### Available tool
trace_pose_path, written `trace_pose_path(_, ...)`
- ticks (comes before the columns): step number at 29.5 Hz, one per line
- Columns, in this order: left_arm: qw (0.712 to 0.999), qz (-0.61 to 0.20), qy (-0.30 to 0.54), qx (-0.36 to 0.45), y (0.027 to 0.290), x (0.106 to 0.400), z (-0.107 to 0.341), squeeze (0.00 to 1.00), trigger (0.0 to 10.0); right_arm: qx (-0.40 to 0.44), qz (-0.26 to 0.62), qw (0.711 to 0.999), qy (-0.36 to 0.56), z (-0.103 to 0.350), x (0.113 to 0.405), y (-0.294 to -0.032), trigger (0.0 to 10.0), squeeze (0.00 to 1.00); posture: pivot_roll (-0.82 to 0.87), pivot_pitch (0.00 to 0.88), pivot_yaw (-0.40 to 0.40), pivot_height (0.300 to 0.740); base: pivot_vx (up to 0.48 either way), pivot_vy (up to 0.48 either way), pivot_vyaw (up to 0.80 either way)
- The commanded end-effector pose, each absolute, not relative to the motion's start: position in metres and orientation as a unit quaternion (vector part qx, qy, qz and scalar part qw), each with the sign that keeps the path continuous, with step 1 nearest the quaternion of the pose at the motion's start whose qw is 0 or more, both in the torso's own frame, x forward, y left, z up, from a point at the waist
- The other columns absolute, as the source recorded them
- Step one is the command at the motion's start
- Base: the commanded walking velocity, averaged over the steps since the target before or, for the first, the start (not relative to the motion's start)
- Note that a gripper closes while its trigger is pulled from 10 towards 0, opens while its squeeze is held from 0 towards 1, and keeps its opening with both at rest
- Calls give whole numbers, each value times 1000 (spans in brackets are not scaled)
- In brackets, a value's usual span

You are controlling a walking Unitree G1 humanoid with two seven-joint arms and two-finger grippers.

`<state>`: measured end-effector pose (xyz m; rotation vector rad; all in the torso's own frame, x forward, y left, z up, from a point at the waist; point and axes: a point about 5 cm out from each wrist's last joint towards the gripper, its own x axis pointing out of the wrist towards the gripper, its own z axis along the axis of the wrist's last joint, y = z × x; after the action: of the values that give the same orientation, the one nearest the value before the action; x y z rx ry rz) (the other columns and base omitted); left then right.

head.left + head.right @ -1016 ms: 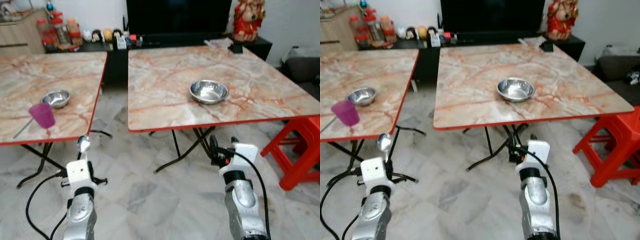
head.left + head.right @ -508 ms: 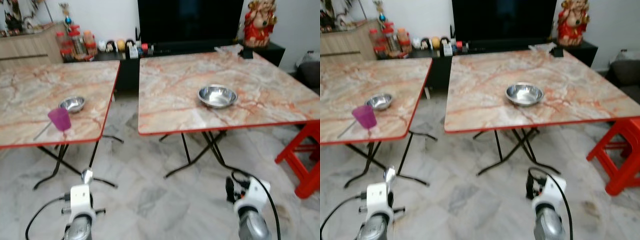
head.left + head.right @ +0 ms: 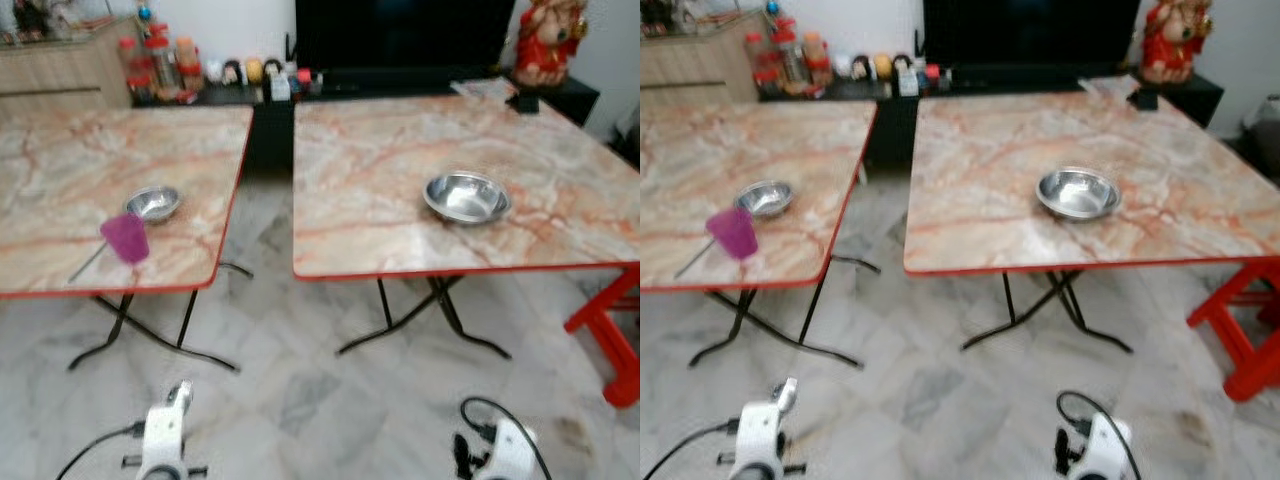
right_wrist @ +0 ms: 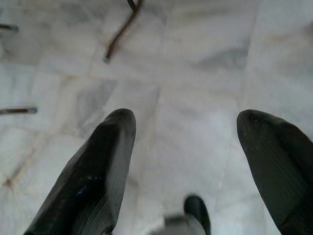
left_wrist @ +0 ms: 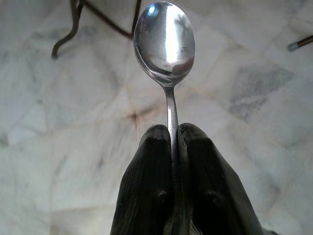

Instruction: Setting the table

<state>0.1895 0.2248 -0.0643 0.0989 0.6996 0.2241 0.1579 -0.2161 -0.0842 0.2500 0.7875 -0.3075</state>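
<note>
My left gripper (image 5: 169,142) is shut on the handle of a steel spoon (image 5: 165,44), whose bowl points away from the fingers over the marble floor. That spoon's bowl (image 3: 180,393) pokes up above my left wrist at the lower left of the eye views. My right gripper (image 4: 186,132) is open and holds nothing, low over the floor. The right table (image 3: 380,190) carries a large steel bowl (image 3: 466,197). On the left table (image 3: 60,190) stand a small steel bowl (image 3: 152,203) and a purple cup (image 3: 125,238), with a thin utensil (image 3: 88,264) lying beside the cup.
A floor gap runs between the two folding tables, with their black crossed legs (image 3: 420,320) underneath. A red plastic stool (image 3: 612,330) stands at the right. Behind are a dark TV cabinet (image 3: 260,90) with jars and figurines and a red statue (image 3: 548,40).
The arms have dropped, so both tables' legs show more fully. Both arms have sunk to the bottom edge of the eye views. The left gripper still holds the spoon.
</note>
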Motion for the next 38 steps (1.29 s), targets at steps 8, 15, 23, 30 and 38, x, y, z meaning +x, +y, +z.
trace_pose_path(8,927,101,357,52,221,186,-69,0,10000,114,-150,899,395,-87,153,-218,10000,0,-41,0,20,740,262,0,198)
trace_pose_path(15,927,99,357,51,220,187,-69,0,10000,114,-146,900,394,-86,154,-219,10000,0,-45,0,18,740,259,0,337)
trace_pose_path(23,927,90,359,55,218,187,-70,0,10000,111,-142,899,400,-88,151,-218,10000,0,-49,0,15,740,261,0,0)
trace_pose_path(30,928,70,362,50,213,188,-70,0,10000,116,-142,897,402,-89,148,-218,10000,0,-56,0,17,740,73,0,0)
trace_pose_path(38,925,68,368,59,215,184,-72,0,10000,119,-141,897,402,-90,144,-217,10000,0,-63,0,23,740,0,0,0)
